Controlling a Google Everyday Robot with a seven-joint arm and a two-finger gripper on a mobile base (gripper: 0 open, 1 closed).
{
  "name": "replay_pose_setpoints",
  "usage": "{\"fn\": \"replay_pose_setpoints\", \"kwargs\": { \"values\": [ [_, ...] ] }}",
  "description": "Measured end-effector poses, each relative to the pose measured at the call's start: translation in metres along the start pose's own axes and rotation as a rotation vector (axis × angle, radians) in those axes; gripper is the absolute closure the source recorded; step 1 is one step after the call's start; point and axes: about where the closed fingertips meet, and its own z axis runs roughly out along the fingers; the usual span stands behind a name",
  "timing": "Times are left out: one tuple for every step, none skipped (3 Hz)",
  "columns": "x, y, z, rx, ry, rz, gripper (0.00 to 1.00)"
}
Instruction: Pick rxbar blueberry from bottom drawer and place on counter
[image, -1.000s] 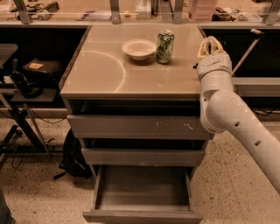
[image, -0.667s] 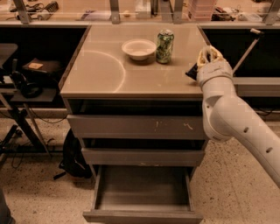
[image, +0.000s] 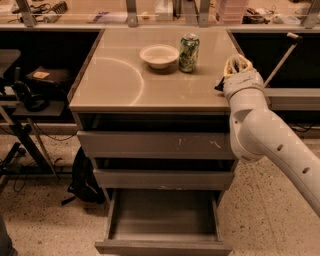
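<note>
One gripper (image: 236, 66) sits at three o'clock on the counter (image: 125, 75); I cannot tell its hold, so lower the rxbar blueberry (image: 219, 86) flat.

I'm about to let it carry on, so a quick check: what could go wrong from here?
The gripper is at the right edge of the counter, with the dark bar just beside it; set down there, the bar might slip off. The can stands close by, so a swing toward it could topple it. The bottom drawer is open and could be bumped.
</note>
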Motion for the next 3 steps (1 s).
{"fn": "replay_pose_setpoints", "kwargs": {
  "values": [
    [0.0,0.0,0.0,0.0,0.0,0.0,0.35],
    [0.0,0.0,0.0,0.0,0.0,0.0,0.12],
    [0.0,0.0,0.0,0.0,0.0,0.0,0.0]
  ]
}}
